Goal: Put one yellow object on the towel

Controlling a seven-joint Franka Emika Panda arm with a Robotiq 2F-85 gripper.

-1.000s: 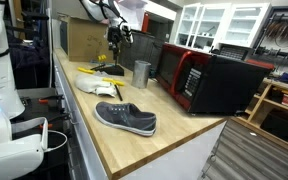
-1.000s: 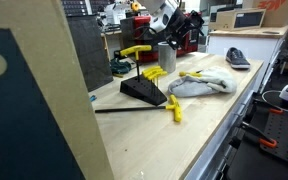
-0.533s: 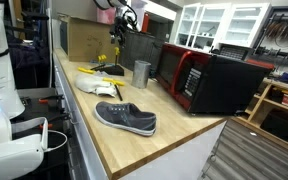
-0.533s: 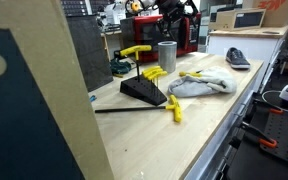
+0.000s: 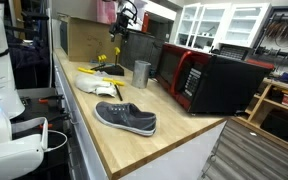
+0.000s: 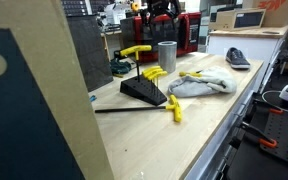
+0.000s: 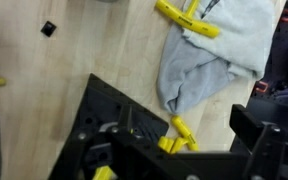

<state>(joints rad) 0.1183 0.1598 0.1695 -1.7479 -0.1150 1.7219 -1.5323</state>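
Observation:
A crumpled grey towel point(image 7: 224, 50) lies on the wooden bench, also in both exterior views point(image 5: 96, 85) point(image 6: 204, 86). A long yellow object point(image 7: 188, 19) rests on its edge, seen too in both exterior views point(image 6: 194, 75) point(image 5: 88, 70). Other yellow pieces point(image 7: 180, 136) sit by a black rack point(image 6: 144, 92). Another yellow tool point(image 6: 174, 110) lies in front of the rack. My gripper point(image 7: 199, 150) point(image 5: 122, 14) point(image 6: 156, 8) is open and empty, high above the rack and towel.
A metal cup point(image 5: 141, 73) stands by a red and black microwave point(image 5: 199, 75). A grey shoe point(image 5: 126, 118) lies nearer the bench's end. A cardboard box point(image 5: 84, 40) stands at the back. A yellow-handled clamp point(image 6: 134, 51) sits behind the rack.
My gripper has risen from just above the rack to near the top of both exterior views. The yellow object stays on the towel.

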